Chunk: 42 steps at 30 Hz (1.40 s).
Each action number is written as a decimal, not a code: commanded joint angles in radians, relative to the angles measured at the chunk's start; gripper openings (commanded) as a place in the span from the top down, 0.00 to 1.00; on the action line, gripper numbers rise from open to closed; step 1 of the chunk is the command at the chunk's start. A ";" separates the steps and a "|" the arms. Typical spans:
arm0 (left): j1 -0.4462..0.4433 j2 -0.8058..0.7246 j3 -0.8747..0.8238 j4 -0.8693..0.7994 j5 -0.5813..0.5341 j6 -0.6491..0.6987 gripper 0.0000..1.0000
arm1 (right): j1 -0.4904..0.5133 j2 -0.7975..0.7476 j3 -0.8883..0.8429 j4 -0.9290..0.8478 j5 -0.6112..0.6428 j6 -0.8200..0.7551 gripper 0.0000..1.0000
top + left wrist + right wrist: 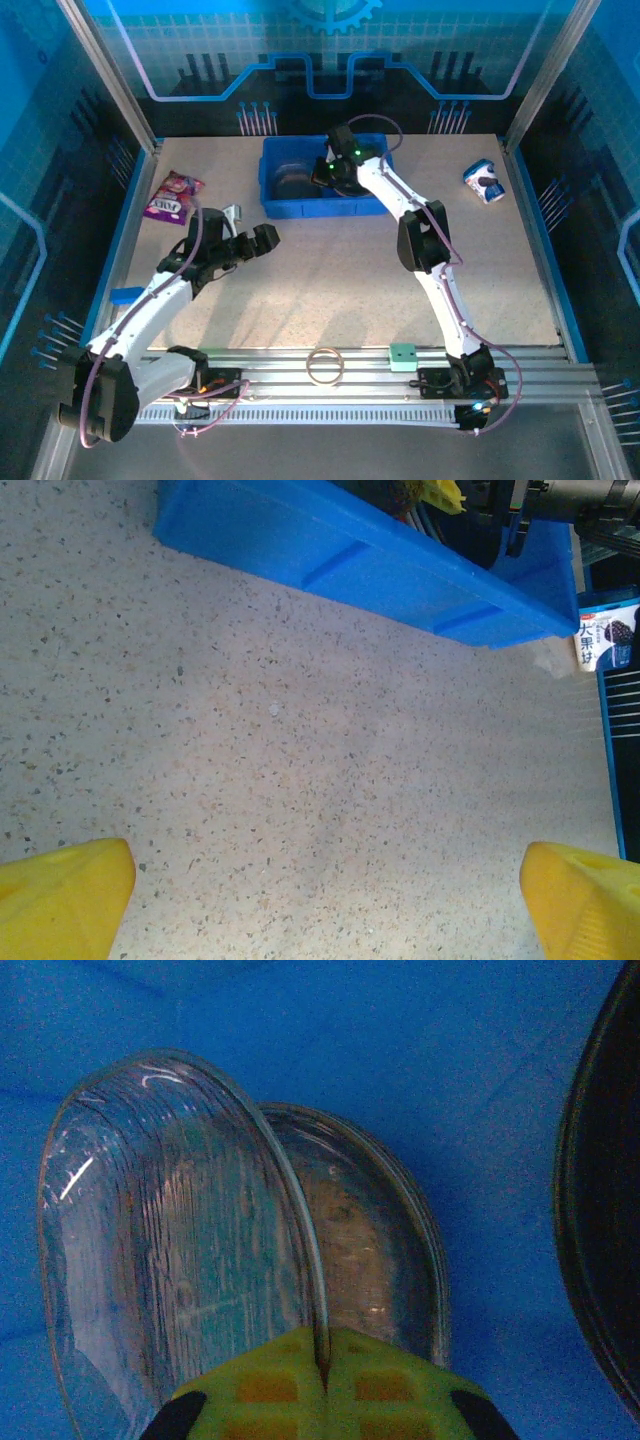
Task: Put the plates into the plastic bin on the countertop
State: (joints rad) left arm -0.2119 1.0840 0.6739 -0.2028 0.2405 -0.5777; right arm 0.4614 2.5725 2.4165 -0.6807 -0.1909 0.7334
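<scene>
My right gripper reaches down into the blue plastic bin at the back of the countertop. Its yellow-green fingers are shut on the rim of a clear ribbed plate, held on edge above the bin floor. Behind it sits another clear plate, and a dark plate lies at the right edge. Clear plates show in the bin's left half. My left gripper hovers open over bare countertop, its yellow fingertips wide apart, with the bin's wall ahead of it.
A purple candy bag lies at the back left and a white-and-blue packet at the back right. A thin ring and a green block rest on the front rails. A small blue block sits at the left edge.
</scene>
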 commanded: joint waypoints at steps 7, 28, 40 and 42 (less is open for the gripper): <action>0.007 0.030 -0.007 0.022 0.023 0.001 0.00 | -0.004 -0.029 0.006 -0.004 0.038 -0.005 0.60; 0.007 0.084 0.024 0.057 0.030 0.002 0.01 | 0.002 -0.155 -0.135 0.038 0.081 -0.082 0.64; 0.021 0.107 0.019 0.041 0.022 0.024 0.01 | -0.003 -0.011 -0.059 0.071 0.011 -0.008 0.75; 0.028 0.108 0.016 0.041 0.023 0.024 0.01 | -0.004 -0.004 -0.062 0.076 0.008 -0.003 0.75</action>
State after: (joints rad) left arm -0.1989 1.1862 0.6724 -0.1699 0.2516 -0.5751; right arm 0.4625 2.5431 2.3287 -0.6113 -0.1577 0.7040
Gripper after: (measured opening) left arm 0.993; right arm 0.251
